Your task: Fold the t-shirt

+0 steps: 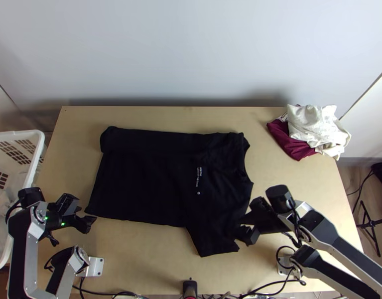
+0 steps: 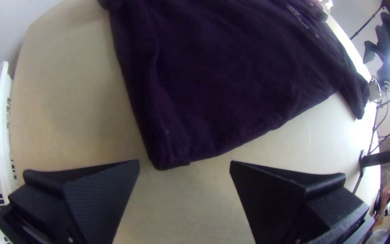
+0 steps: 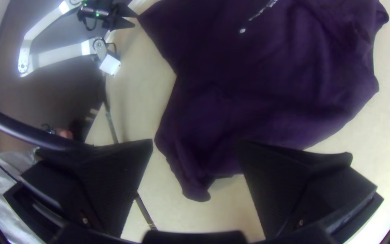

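**Far side folded, near side left to do**

Your t-shirt (image 1: 141,174) lies mostly spread on the surface (image 1: 141,254), its far side apparently turned in. You have the near side, with its sleeve (image 1: 213,241), then the final folds left. Beyond the left edge stands the basket (image 1: 36,144); clothes (image 1: 315,127) heap far right. Neither seems in your way. Your left gripper (image 2: 184,163) gapes empty by the hem corner, your right gripper (image 3: 196,143) likewise over the sleeve.

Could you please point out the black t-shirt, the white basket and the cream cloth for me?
Black t-shirt (image 1: 141,184): top view, on its body.
White basket (image 1: 39,144): top view, on its rim.
Cream cloth (image 1: 313,124): top view, on its upper folds.
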Motion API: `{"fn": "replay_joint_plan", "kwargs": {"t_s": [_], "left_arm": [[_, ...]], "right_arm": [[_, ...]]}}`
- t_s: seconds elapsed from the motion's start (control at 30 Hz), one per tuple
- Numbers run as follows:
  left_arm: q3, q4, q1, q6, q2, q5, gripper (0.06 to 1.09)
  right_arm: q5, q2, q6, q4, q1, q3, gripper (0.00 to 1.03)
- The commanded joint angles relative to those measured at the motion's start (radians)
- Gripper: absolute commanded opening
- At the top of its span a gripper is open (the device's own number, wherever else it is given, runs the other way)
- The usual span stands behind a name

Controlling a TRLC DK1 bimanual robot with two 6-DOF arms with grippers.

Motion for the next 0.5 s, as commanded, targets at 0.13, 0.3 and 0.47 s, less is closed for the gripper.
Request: {"fn": "replay_joint_plan", "kwargs": {"t_s": [0.13,0.3,0.47], "left_arm": [[-0.001,-0.002,-0.003,-0.001,-0.01,0.002,1.03],[0.001,0.0,-0.007,-0.01,-0.013,0.002,1.03],[-0.004,0.018,-0.007,-0.018,-0.013,0.002,1.03]], "right_arm": [[-0.001,0.034,0.008,0.036,0.173,-0.085,0.85],[-0.001,0.055,0.008,0.071,0.218,-0.106,0.85],[-0.001,0.063,0.008,0.095,0.228,-0.125,0.83]]}}
